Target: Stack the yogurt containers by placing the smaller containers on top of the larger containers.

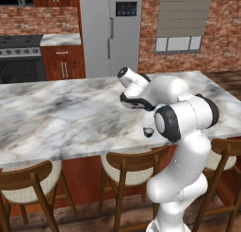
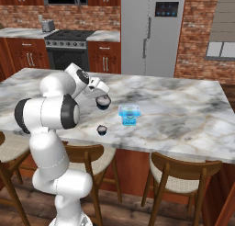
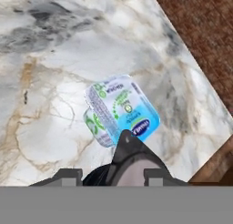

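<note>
The pincer (image 2: 103, 101) holds one dark cup (image 2: 103, 102) clear of the table (image 2: 183, 110), its jaws narrowed on the cup's sides, so the carry toward the light blue tub (image 2: 129, 115) looks to be the step in hand. Next it must centre the cup over the tub's paler top and lower it level. The tub stands near the table's front edge. The second dark cup (image 2: 102, 130) sits nearer that edge (its whitish top is barely legible from the right base view).
</note>
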